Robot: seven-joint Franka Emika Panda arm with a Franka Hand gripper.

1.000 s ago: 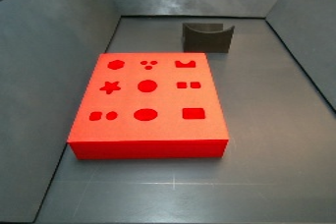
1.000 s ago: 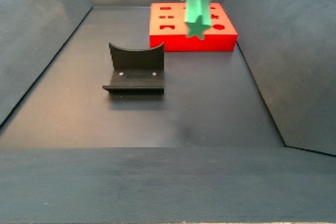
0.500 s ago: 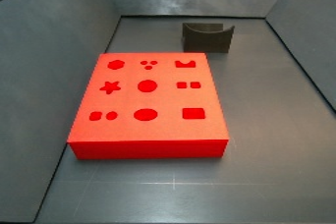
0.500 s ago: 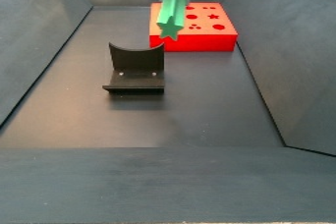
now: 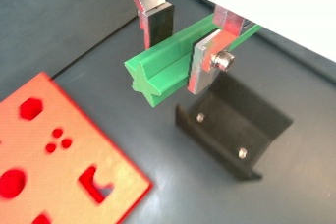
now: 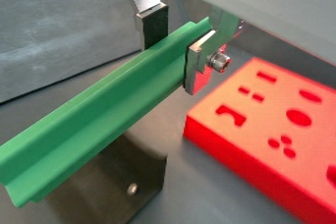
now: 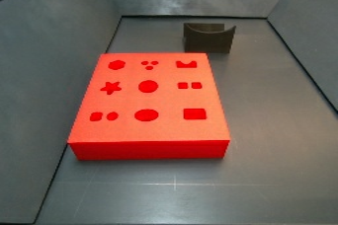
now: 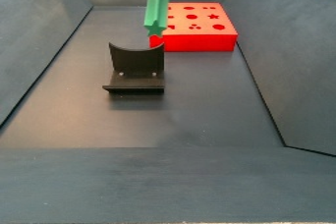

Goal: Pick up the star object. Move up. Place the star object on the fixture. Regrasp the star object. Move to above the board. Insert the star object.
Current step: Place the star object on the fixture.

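Shifted over the fixture (image 8: 134,69): gripper (image 5: 184,44) clamping star object (image 8: 156,10) (wrist-only grip).

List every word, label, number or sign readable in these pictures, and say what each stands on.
None: no readable text in any view.
The board carries only cut-out shapes.
The star object, clamped in the end effector above the fixture, is plain green, and the fixture is unmarked.

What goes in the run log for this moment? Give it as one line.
pincer: shut on star object | position: raised above fixture | star object: not yet on fixture | board: holes empty
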